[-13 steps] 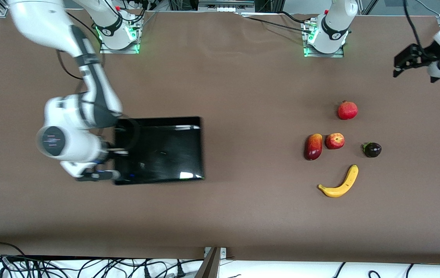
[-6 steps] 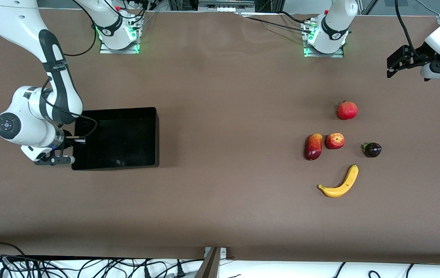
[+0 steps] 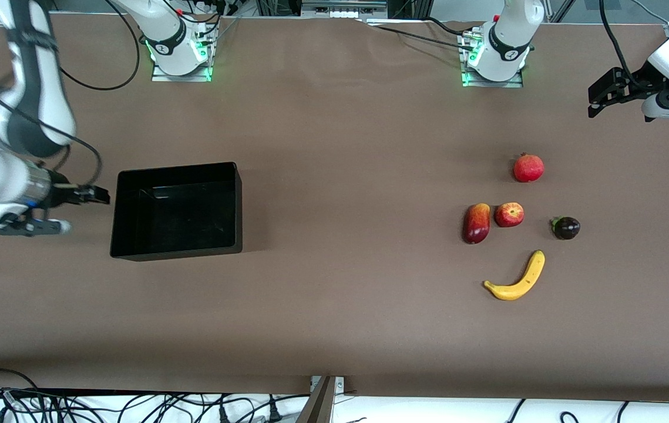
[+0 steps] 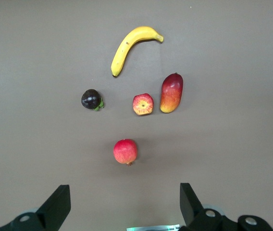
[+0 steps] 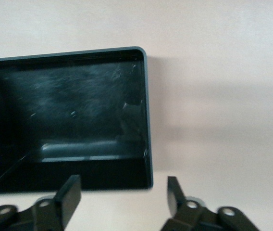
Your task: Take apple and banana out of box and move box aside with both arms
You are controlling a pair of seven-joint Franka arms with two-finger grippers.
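Box [image 3: 177, 210] empty, beside right gripper [image 3: 78, 208], fingers spread, gripping nothing. Left gripper [image 3: 595, 101] spread, waits above fruit end. Apple [image 3: 509, 214], banana [image 3: 516, 278] on table.

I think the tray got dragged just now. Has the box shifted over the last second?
No. The box slid earlier toward the right arm's end of the table, widening its gap from the mango-like fruit.

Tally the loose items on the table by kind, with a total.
Banana: 1
Apple: 1
Mango-like red-yellow fruit: 1
Plain red fruit with crown tip: 1
Dark purple fruit: 1
Black box, nothing in it: 1
Total: 6
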